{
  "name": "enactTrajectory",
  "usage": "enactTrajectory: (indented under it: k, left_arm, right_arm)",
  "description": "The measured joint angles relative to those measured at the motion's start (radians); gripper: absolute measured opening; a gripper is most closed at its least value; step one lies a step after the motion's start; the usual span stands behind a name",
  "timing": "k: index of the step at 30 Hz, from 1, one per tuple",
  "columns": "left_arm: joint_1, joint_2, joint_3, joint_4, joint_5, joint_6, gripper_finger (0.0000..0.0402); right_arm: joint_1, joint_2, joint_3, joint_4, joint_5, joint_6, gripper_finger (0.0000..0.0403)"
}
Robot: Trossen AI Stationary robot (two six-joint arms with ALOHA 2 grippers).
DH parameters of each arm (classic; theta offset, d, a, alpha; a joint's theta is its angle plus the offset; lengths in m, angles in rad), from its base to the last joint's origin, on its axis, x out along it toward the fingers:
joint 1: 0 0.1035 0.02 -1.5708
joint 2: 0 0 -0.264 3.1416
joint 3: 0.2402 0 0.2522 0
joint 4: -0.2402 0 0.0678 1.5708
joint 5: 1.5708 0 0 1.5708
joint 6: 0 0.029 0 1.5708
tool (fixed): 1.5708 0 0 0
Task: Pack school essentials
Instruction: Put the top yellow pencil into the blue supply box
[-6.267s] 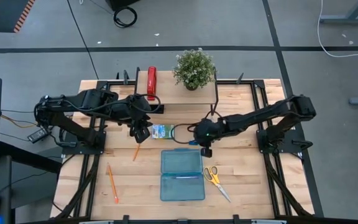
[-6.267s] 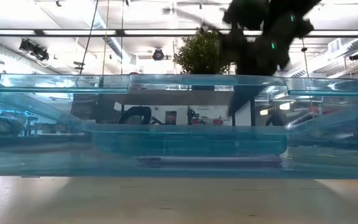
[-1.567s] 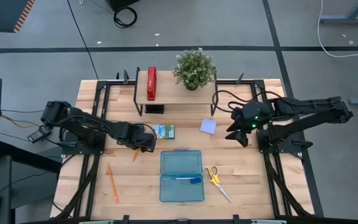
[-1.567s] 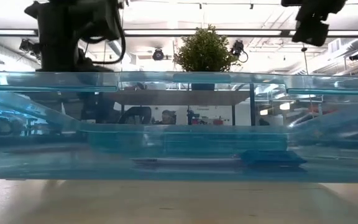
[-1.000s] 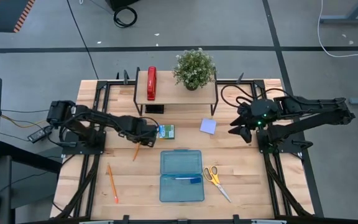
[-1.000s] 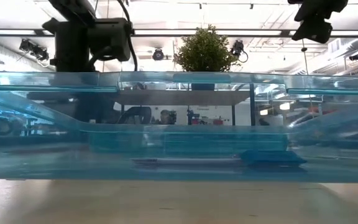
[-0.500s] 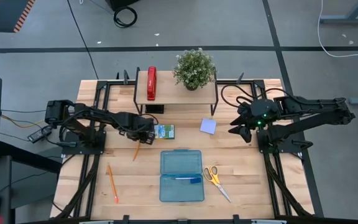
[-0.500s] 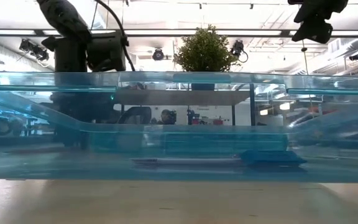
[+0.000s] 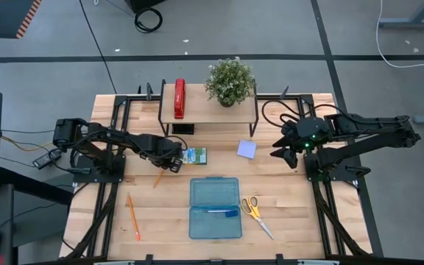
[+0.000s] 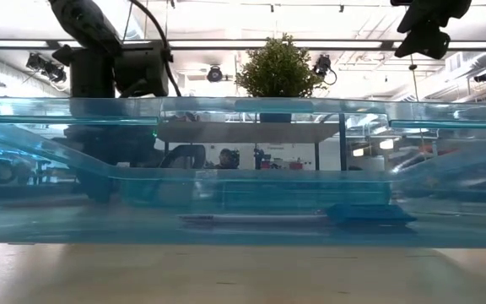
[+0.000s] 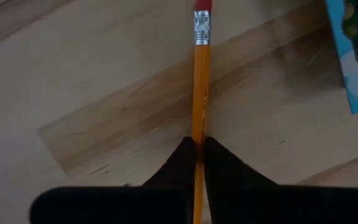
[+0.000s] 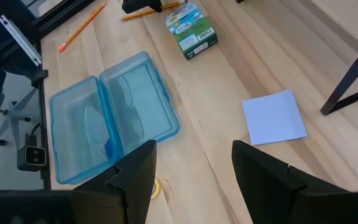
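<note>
Currently, left gripper (image 11: 199, 152) clamped on orange pencil (image 11: 200, 93), low over the table (image 9: 285, 221).
Pencil lies just beside the green-blue packet (image 9: 193, 155), behind the open blue case (image 9: 215, 207). Right gripper (image 9: 280, 153) hangs spread open near the lavender pad (image 9: 246, 149).

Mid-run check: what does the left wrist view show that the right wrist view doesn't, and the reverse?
Only the left wrist view shows up close the left gripper with its jaws closed on the orange pencil, its eraser end pointing away.

Only the right wrist view shows the open blue case, the lavender sticky-note pad, a second orange pencil, and the right gripper with its jaws open and empty.

Both show the wooden table and the green-blue printed packet.
</note>
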Motion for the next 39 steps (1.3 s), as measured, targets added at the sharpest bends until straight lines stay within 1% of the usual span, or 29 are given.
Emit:
enactTrajectory:
  k: [3, 9, 15, 19, 24, 27, 30, 33, 37, 39]
  left_arm:
    - [-0.001, 0.002, 0.006, -0.006, 0.001, 0.0, 0.0011]
    - [0.007, 0.008, 0.053, -0.039, 0.006, 0.03, 0.0036]
    - [0.004, 0.009, 0.142, -0.097, 0.028, 0.074, 0.0021]
    - [-0.001, 0.008, 0.224, -0.125, 0.031, 0.094, 0.0018]
    - [-0.008, 0.008, 0.351, -0.229, 0.03, 0.117, 0.0031]
    - [-0.023, 0.007, 0.434, -0.302, 0.023, 0.123, 0.0031]
    - [-0.042, 0.006, 0.514, -0.33, 0.014, 0.145, 0.0026]
    - [-0.071, 0.006, 0.58, -0.278, 0.01, 0.212, 0.0026]
    - [-0.134, 0.005, 0.612, -0.056, 0.007, 0.321, 0.0036]
    - [-0.169, 0.007, 0.614, 0.043, 0.0, 0.347, 0.0038]
  right_arm:
    - [0.0, 0.0, 0.0, 0.0, 0.0, -0.02, 0.0217]
    - [0.0, 0.0, 0.0, 0.0, 0.0, -0.047, 0.0217]
    - [0.0, 0.0, 0.0, 0.0, 0.02, -0.057, 0.0217]
    - [0.0, 0.0, 0.0, -0.001, 0.026, -0.065, 0.0217]
    - [0.0, 0.0, 0.0, -0.004, 0.026, -0.07, 0.0217]
    - [0.0, 0.0, 0.0, -0.008, 0.026, -0.076, 0.0217]
    - [0.0, 0.0, 0.0, -0.01, 0.026, -0.086, 0.0217]
    - [0.0, 0.0, 0.0, -0.011, 0.026, -0.094, 0.0217]
    - [0.0, 0.0, 0.0, -0.011, 0.026, -0.114, 0.0217]
    - [0.0, 0.0, 0.0, -0.011, 0.026, -0.123, 0.0217]
